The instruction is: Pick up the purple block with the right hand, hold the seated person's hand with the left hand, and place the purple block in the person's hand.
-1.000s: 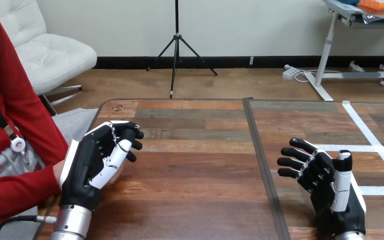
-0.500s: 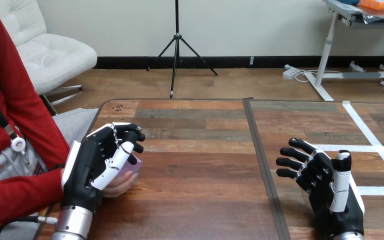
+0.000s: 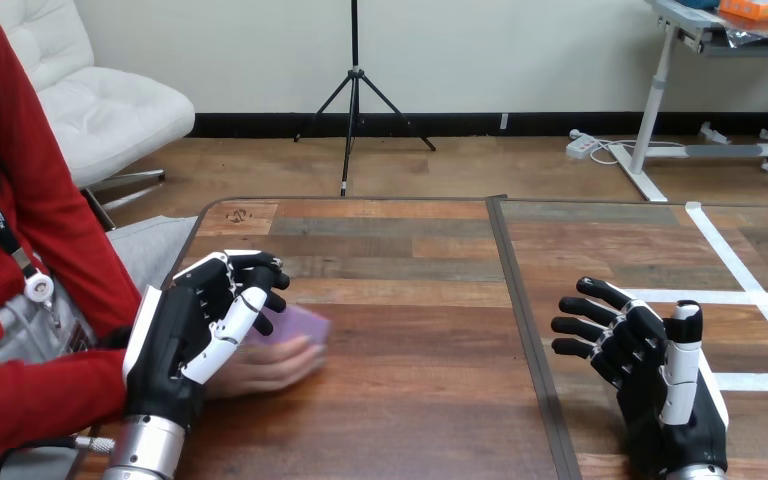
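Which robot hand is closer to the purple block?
Left. The left robot hand is just beside the purple block, which rests on the person's hand. The right robot hand is far across the table.

Table: wooden planks, dark seam splitting left and right parts.
Tape: white strips stuck on right part.
Person's hand: moving right over left part.

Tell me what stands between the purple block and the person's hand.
Nothing visible: the block rests on the person's hand, just beside the left hand. The right hand is apart, with bare table between it and the block.
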Robot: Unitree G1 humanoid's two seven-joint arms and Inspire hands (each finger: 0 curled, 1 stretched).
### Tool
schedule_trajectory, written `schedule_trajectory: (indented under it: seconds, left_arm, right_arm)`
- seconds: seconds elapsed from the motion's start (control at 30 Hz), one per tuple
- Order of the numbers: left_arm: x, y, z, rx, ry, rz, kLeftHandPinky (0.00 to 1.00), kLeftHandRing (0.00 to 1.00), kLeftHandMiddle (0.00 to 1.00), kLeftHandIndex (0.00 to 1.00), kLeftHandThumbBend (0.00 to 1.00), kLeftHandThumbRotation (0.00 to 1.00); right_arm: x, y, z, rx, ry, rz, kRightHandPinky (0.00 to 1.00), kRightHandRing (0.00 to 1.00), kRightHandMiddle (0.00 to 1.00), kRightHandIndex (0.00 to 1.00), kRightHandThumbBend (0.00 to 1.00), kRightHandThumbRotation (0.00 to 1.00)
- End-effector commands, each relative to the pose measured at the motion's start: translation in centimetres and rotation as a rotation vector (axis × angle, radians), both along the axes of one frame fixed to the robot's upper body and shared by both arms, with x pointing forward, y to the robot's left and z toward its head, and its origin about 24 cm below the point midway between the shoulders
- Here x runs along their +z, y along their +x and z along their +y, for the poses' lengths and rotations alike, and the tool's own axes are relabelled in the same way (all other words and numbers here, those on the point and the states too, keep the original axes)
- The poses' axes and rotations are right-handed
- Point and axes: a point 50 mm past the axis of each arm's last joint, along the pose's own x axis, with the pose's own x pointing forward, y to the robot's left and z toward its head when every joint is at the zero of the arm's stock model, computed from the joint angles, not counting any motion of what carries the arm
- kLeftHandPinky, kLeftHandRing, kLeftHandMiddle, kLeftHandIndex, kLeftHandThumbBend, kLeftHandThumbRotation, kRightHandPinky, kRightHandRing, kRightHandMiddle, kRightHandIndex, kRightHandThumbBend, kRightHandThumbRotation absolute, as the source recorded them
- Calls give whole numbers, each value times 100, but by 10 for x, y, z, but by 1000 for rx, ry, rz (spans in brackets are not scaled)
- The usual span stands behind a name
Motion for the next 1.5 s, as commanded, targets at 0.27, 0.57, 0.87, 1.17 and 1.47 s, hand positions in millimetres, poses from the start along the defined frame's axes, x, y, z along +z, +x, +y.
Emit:
schedule_trajectory:
  seconds: [0.27,0.57,0.87,1.17,1.47]
  left_arm:
    - [23,22,-5,-29,6,-93,38,51,57,57,50,54]
    - [23,22,-4,-29,8,-92,37,51,57,57,50,53]
    - [23,21,-4,-31,12,-95,37,51,57,57,50,52]
    - [23,22,-4,-34,10,-90,37,51,57,57,50,52]
    - [23,22,-4,-34,12,-93,36,51,57,56,50,52]
  right_arm:
    - [20,22,3,8,6,-88,60,65,68,70,91,100]
    - [20,22,4,12,6,-88,59,64,67,69,90,100]
    - [20,23,4,18,2,-84,59,64,67,69,90,100]
    - [20,23,5,20,5,-85,59,64,67,69,89,100]
    - [21,24,5,22,0,-88,59,64,67,69,89,100]
